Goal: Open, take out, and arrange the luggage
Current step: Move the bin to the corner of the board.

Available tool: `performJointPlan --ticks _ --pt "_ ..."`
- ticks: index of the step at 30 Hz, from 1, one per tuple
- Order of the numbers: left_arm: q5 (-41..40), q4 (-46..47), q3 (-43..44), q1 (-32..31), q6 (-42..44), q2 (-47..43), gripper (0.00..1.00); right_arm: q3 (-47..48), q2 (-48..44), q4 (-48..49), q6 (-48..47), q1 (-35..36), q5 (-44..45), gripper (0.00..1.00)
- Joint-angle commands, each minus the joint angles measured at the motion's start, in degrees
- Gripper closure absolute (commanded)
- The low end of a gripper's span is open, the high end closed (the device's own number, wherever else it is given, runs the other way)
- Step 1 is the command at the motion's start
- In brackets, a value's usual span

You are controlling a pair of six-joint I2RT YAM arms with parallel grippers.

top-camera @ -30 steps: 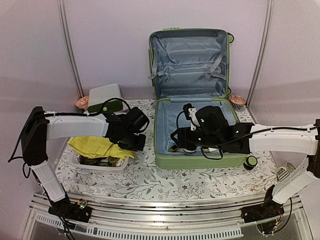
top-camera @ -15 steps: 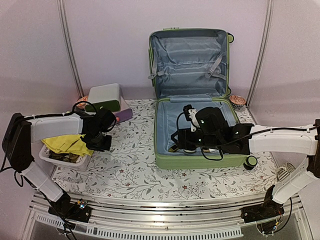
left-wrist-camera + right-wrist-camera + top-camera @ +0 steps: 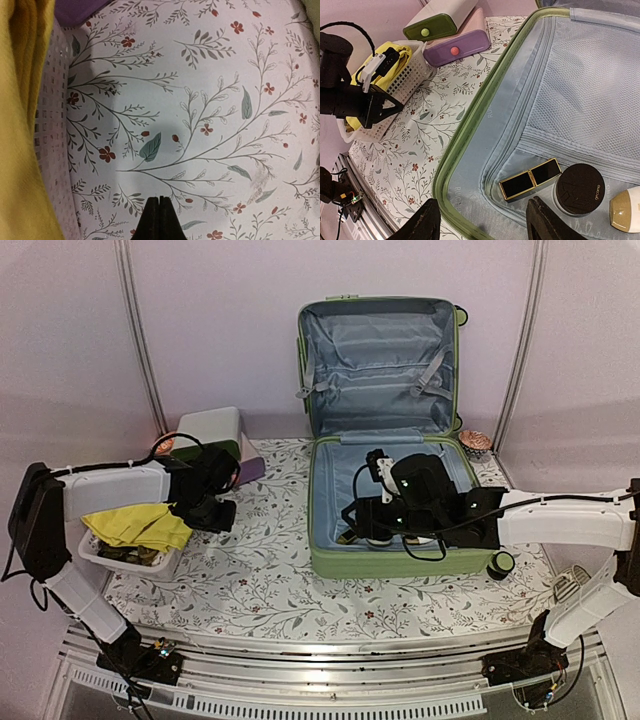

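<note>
at the back right of the flowered surface (image 3: 270, 585), the luggage (image 3: 390, 562) is lying open, lid standing upright. the right gripper (image 3: 484, 200) is hovering open inside its lower half, near a black-and-gold case (image 3: 530, 179) and a round black jar (image 3: 580, 189). the left gripper (image 3: 159, 200) is hanging closed and empty beside the white basket (image 3: 118, 562).

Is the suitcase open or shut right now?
Open. The suitcase has its lid standing upright, lining showing; a black-and-gold case and a dark jar lie in the flat half.
</note>
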Motion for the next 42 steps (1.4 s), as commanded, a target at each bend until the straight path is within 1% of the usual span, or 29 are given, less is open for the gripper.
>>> performJointPlan --ticks 1,5,11,14,15,17,18,22,23,24,25,30,36,38,39,40,42 --pt "-4.0 0.9 -0.1 3.1 -0.5 1.9 1.0 0.5 -1.0 0.4 -0.1 -0.1 0.5 0.39" --pt "-3.8 2.2 -0.6 5.1 0.1 0.6 1.0 0.7 -0.9 0.3 -0.4 -0.2 0.7 0.39" --pt "6.1 5.0 2.4 4.1 4.4 -5.0 1.0 2.5 0.4 0.2 -1.5 -0.2 0.9 0.39" --pt "7.5 6.3 4.5 4.3 5.4 -9.4 1.0 3.9 1.0 -0.4 -2.5 -0.2 1.6 0.39" --pt "7.5 6.8 5.4 4.6 5.8 -10.8 0.99 4.2 1.0 -0.4 -2.9 -0.3 1.8 0.39" --pt "7.5 7.9 6.6 6.1 6.6 -13.0 0.94 4.6 1.0 -0.4 -3.5 -0.5 2.2 0.39" --pt "7.7 8.5 7.1 7.1 6.9 -14.0 0.83 4.7 0.9 -0.3 -3.7 -0.6 2.2 0.39" --pt "9.3 10.3 8.1 13.1 6.8 -16.2 0.24 4.6 0.4 -0.3 -4.2 -0.9 2.6 0.39" --pt "9.9 10.9 8.1 14.7 6.6 -16.4 0.13 4.4 0.3 -0.3 -4.2 -0.9 2.8 0.39" --pt "11.3 11.3 8.1 16.8 6.5 -16.5 0.05 4.1 0.2 -0.1 -4.1 -1.0 2.9 0.39" --pt "13.2 11.6 8.3 18.9 6.3 -16.4 0.02 3.9 0.1 0.0 -4.1 -1.0 2.9 0.39" --pt "27.1 14.7 8.5 31.7 4.6 -14.7 0.02 3.1 -0.5 0.8 -4.2 -1.4 2.9 0.39" --pt "39.3 24.2 4.5 40.4 1.3 -11.6 0.02 2.9 -0.1 1.7 -4.8 -2.0 2.4 0.33" --pt "42.6 27.0 3.8 42.9 0.4 -9.5 0.02 3.1 0.0 2.1 -5.2 -2.3 2.2 0.28" --pt "43.9 28.5 3.6 44.0 0.2 -8.6 0.02 3.0 0.1 2.3 -5.3 -2.3 2.1 0.24" --pt "44.6 29.7 3.7 44.5 0.2 -7.4 0.02 3.0 0.2 2.5 -5.4 -2.4 2.0 0.18" --pt "44.9 31.1 4.5 44.6 0.2 -5.0 0.02 3.1 0.3 3.0 -5.8 -2.8 1.2 0.01"
